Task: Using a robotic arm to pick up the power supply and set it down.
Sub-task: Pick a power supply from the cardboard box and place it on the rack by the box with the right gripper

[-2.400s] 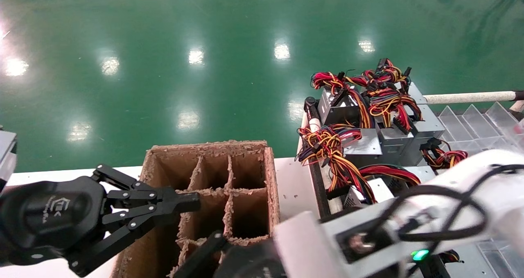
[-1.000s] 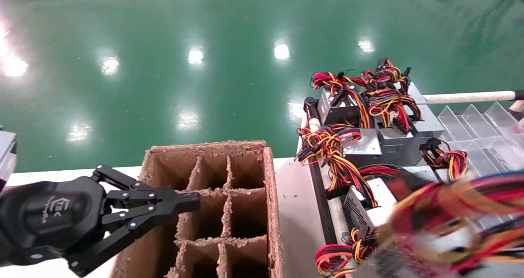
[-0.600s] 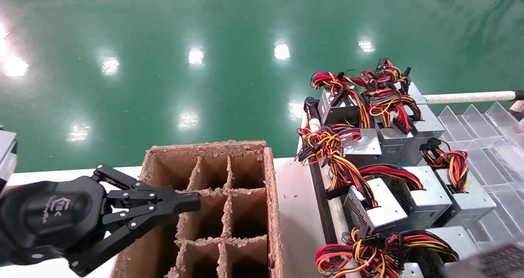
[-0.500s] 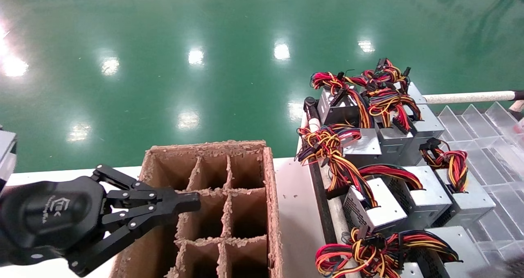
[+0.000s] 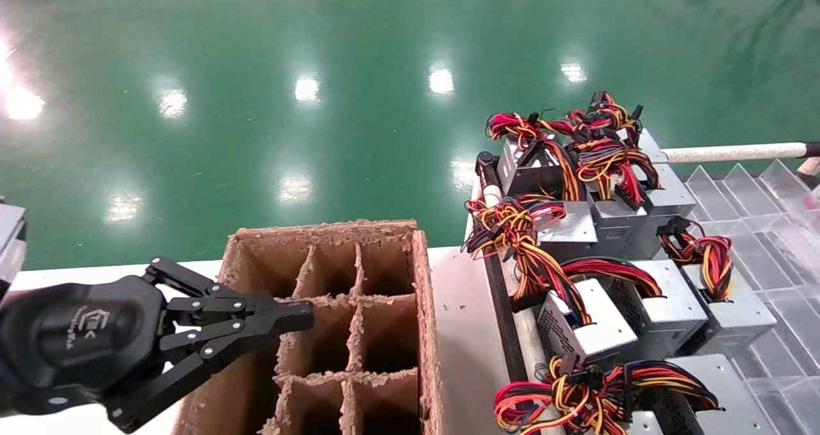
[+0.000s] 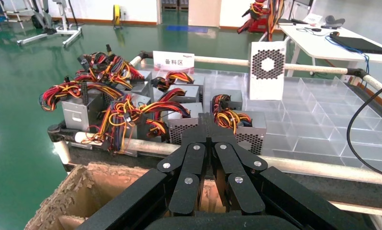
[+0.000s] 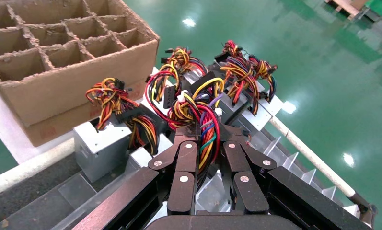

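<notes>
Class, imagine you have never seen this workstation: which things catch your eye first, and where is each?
The tangles of red, yellow and orange wiring on the grey power supplies packed together at the right stand out first. Next is the divided cardboard box at centre, with the left gripper, shut, over its near-left edge. In the right wrist view, the right gripper is clamped on a wire bundle.

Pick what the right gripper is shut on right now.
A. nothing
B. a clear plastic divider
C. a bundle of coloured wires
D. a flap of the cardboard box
C: in the right wrist view the right gripper pinches a bundle of coloured wires.
</notes>
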Robot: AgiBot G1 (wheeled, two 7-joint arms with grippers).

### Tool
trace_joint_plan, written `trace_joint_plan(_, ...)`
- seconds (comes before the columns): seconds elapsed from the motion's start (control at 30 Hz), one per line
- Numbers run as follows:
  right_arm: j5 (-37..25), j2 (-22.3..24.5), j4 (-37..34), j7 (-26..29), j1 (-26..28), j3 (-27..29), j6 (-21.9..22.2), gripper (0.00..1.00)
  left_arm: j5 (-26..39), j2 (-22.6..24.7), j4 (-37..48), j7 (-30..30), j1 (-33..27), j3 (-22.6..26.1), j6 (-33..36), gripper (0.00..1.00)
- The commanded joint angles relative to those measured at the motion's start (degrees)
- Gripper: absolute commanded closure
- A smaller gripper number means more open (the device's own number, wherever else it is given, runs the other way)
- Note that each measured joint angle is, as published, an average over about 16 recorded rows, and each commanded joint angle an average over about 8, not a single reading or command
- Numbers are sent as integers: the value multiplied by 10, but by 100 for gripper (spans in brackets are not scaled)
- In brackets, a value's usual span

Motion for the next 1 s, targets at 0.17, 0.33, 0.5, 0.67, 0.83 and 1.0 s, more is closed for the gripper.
trace_joint_plan(0.17, -3, -14, -32, -28, 4, -28, 2, 100, 0, 0, 0, 0, 0, 0, 0, 100)
trace_joint_plan(0.33, -7, -37, -56, -45, 1, -45, 5, 100, 0, 0, 0, 0, 0, 0, 0, 100)
trace_joint_plan(0.5, -10, -64, -75, -59, -1, -66, 12, 100, 0, 0, 0, 0, 0, 0, 0, 100)
trace_joint_plan(0.67, -8, -92, -91, -73, 0, -91, 25, 100, 0, 0, 0, 0, 0, 0, 0, 100)
trace_joint_plan(0.83, 1, -121, -111, -89, 3, -120, 41, 100, 0, 0, 0, 0, 0, 0, 0, 100)
trace_joint_plan(1.0, 16, -143, -135, -107, 7, -145, 53, 100, 0, 0, 0, 0, 0, 0, 0, 100)
